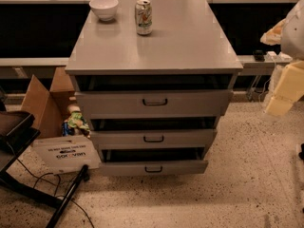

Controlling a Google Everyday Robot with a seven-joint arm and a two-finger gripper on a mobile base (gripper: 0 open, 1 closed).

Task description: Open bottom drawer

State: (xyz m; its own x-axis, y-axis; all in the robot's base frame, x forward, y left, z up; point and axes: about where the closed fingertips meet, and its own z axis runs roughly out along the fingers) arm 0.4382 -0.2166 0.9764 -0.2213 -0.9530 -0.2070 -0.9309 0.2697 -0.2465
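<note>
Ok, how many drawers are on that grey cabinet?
3, stacked: top drawer, middle drawer, bottom drawer; none seems hidden. The gripper hangs at the right edge, away from them.

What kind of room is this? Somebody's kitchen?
Probably a lab or office workroom, not a kitchen: a grey drawer cabinet stands on a speckled floor, a cardboard box sits beside it, and the robot's gripper hangs at the right edge.

— Any legible markings?
— One readable. The white placard (66, 156), lower left of the frame, bears dark print reading "corovan". The can (143, 17), upper centre, carries a green-toned label, wording indistinct. The gripper (284, 91) sits at the right edge, mid-height.
</note>
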